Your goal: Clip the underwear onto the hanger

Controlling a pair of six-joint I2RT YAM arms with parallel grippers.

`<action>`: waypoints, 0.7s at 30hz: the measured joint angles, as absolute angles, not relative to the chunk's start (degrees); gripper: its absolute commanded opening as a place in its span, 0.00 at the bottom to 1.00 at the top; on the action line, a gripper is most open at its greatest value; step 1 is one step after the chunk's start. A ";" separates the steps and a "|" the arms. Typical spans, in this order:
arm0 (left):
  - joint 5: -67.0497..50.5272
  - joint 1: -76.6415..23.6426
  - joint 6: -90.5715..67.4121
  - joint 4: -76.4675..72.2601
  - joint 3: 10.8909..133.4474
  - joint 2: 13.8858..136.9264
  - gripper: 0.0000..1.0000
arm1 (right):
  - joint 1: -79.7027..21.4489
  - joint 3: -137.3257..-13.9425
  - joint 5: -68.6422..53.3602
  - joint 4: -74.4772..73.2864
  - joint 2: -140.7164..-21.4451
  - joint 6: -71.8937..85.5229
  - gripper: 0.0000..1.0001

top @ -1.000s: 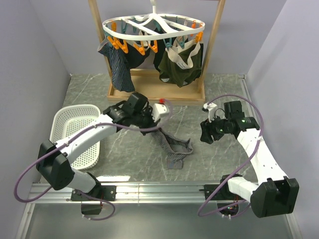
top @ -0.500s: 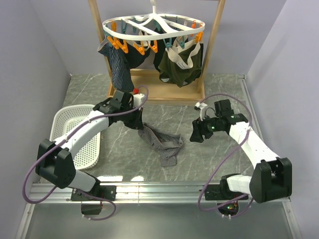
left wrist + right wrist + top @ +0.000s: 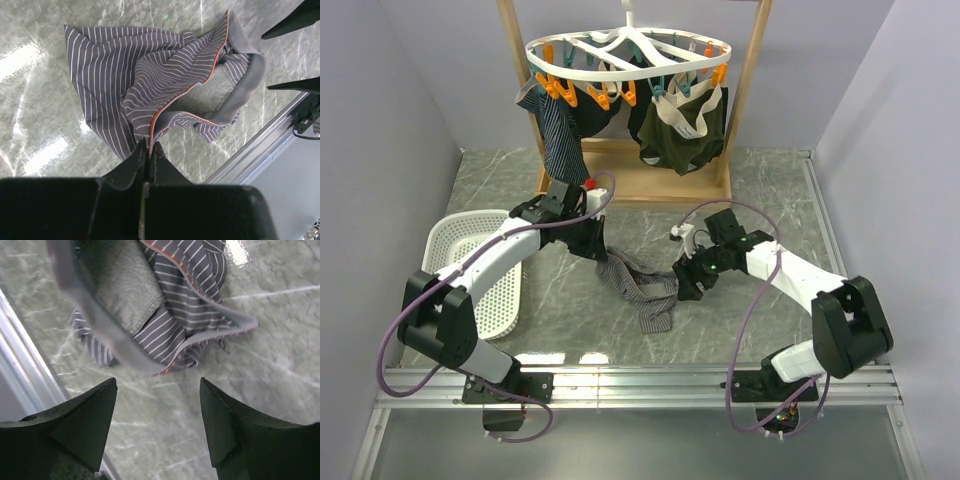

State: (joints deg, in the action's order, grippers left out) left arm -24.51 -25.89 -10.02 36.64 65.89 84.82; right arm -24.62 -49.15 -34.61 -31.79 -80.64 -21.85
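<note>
The underwear [image 3: 642, 285] is a grey, finely striped pair, crumpled on the marble tabletop with one edge lifted. My left gripper [image 3: 592, 243] is shut on that orange-trimmed edge; in the left wrist view the underwear [image 3: 145, 80] runs up into the closed left gripper [image 3: 148, 145]. My right gripper [image 3: 682, 283] is open just right of the heap. In the right wrist view the right gripper [image 3: 157, 382] holds nothing, and the underwear [image 3: 165, 315] lies just beyond its fingertips. The white ring hanger [image 3: 650, 68] with orange and teal clips hangs at the back.
A wooden frame [image 3: 747, 110] carries the hanger. A dark olive pair [image 3: 682, 130] and a dark navy striped garment [image 3: 560, 140] are clipped to it. A white basket [image 3: 470, 255] sits at the left. A metal rail [image 3: 650, 380] runs along the near edge.
My left gripper pulled the underwear a little to the left, then slowed. My right arm swung left up to the heap, its jaws spreading wider.
</note>
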 measured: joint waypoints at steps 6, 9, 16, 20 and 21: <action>-25.21 -25.15 -9.98 36.71 65.91 85.73 0.00 | -26.13 -49.82 -32.34 -28.67 -85.78 -22.46 0.23; -25.67 -24.29 -9.87 37.04 66.41 85.73 0.00 | -26.13 -51.40 -30.87 -28.53 -86.15 -22.55 0.00; -25.50 -21.85 -6.63 40.16 71.64 85.10 0.00 | -25.15 -56.38 -28.05 -31.44 -75.79 -23.90 0.00; -24.32 -21.61 -3.03 42.46 77.76 83.57 0.00 | -23.29 -62.46 -26.83 -33.36 -69.76 -24.91 0.00; -24.01 -21.61 -1.96 43.05 79.50 82.98 0.00 | -22.79 -63.79 -26.48 -33.95 -68.69 -25.08 0.00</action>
State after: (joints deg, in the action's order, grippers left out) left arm -24.01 -21.61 -1.96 43.05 79.50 82.98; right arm -22.79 -63.79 -26.48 -33.95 -68.69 -25.08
